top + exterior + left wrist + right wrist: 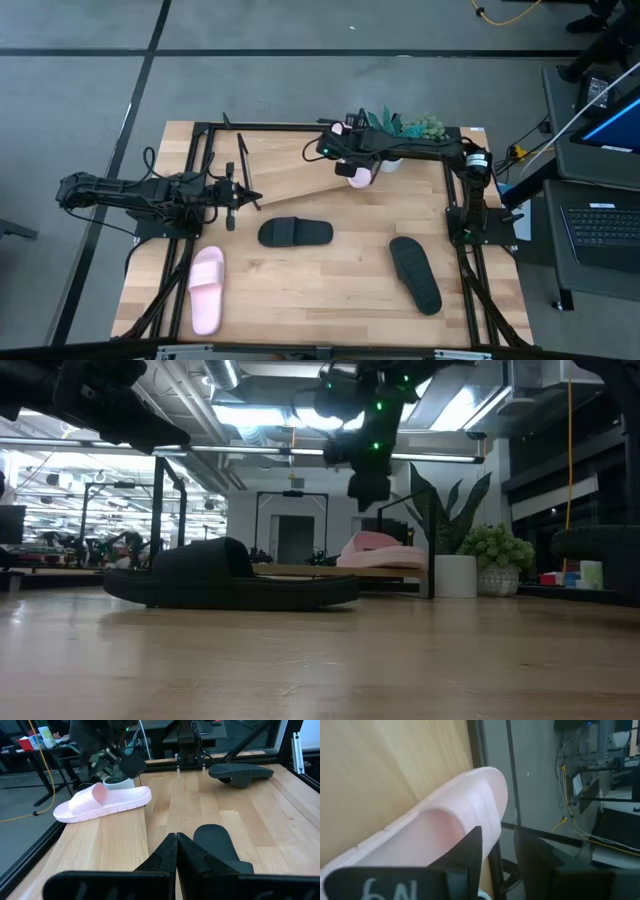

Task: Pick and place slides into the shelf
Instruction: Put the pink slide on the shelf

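Overhanging the shelf (pixel 290 172) edge, a pink slide (pixel 445 830) meets the narrowly parted right hand (pixel 497 850).

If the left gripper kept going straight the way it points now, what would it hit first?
Probably the near black slide, lying just ahead of the left gripper, whose fingers are shut. The pink slide on the shelf sits off to one side, though depth is unclear.

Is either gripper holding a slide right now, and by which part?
Left gripper is shut and empty. Right gripper sits at the pink slide on the shelf; a hold cannot be told.
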Motion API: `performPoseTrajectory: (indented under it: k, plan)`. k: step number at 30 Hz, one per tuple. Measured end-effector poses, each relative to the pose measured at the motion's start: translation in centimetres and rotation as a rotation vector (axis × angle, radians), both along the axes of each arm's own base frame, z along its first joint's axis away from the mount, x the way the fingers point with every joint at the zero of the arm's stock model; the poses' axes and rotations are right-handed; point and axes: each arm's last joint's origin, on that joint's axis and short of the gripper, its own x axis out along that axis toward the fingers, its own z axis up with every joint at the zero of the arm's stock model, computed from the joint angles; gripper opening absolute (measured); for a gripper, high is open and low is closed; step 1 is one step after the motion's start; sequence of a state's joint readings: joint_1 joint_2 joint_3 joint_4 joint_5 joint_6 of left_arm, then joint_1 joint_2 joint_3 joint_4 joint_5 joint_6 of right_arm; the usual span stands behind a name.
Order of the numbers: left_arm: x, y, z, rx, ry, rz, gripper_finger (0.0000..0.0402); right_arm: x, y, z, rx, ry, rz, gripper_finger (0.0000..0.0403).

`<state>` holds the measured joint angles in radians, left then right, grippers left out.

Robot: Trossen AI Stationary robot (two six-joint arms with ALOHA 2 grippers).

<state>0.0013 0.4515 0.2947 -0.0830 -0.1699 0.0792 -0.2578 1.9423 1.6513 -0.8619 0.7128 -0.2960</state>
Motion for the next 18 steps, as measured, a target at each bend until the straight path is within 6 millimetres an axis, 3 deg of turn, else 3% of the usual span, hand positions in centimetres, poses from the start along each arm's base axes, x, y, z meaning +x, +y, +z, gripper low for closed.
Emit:
performPoseTrajectory:
  k: [9,12,16,18]
  plan:
    - [0.0,0.0,0.0,0.0,0.0,0.0,0.0,0.8,2.9,5.0,0.007,-0.09,0.018,0.0106]
    - [0.0,0.0,0.0,0.0,0.0,0.0,0.0,0.9,4.4,7.0,0.023,-0.127,0.038,0.0079]
    - [0.0,0.0,0.0,0.0,-0.001,0.0,0.0,0.8,6.8,9.0,0.05,-0.154,0.089,0.0012]
    - [0.0,0.0,0.0,0.0,0.0,0.0,0.0,0.9,8.0,9.6,0.055,-0.181,0.103,0.0009]
